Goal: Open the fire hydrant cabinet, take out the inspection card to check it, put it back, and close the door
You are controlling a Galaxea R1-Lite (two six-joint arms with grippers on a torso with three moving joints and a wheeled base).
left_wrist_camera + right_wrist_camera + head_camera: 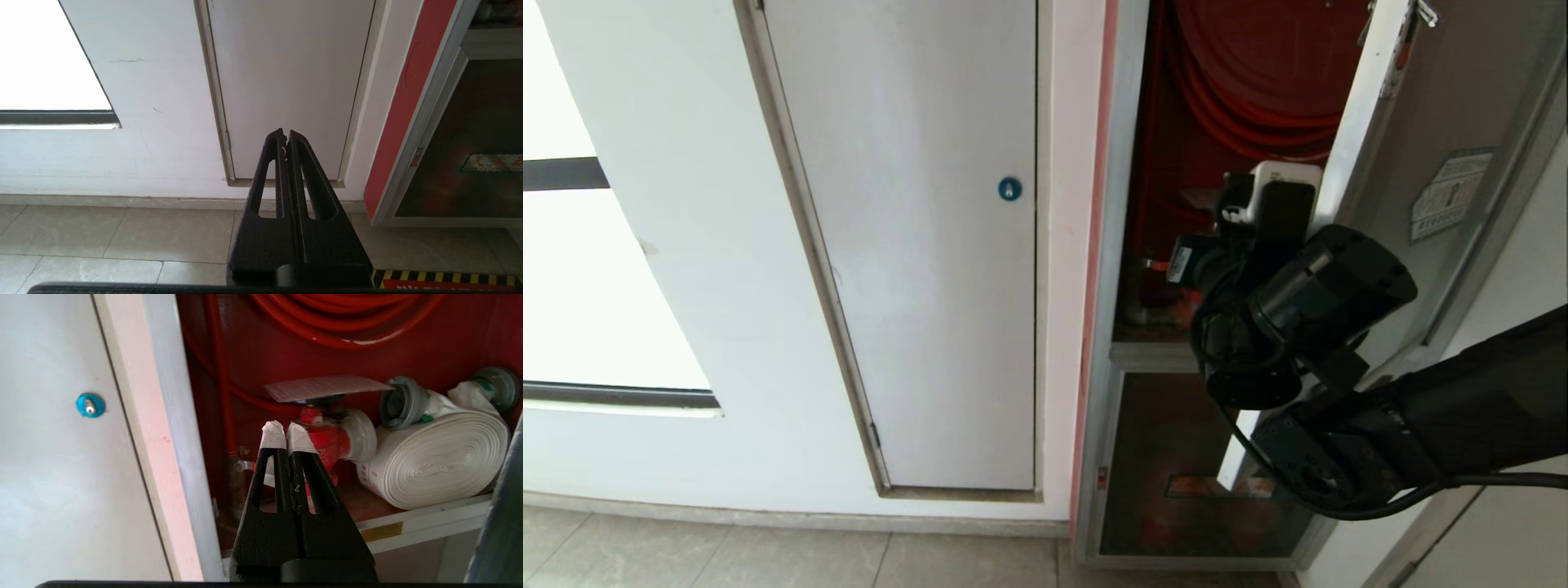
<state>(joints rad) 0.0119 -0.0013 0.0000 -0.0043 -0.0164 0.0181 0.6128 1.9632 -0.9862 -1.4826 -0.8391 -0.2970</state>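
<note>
1. Fire hydrant cabinet (1168,163) stands open; door (1445,163) swung out to the right, sticker (1450,196) on its glass
2. Right gripper (287,433) in front of the opening, taped fingertips pressed together, holding nothing, just before the red valve (327,433)
3. Inspection card (322,388) lies flat on top of valve, inside cabinet, below the red hose reel (347,318); gripper not touching it
4. White rolled hose (437,457) on the shelf beside valve
5. Left gripper (286,136) parked low, fingers closed & empty, facing white door w/ blue lock (1009,189)
</note>
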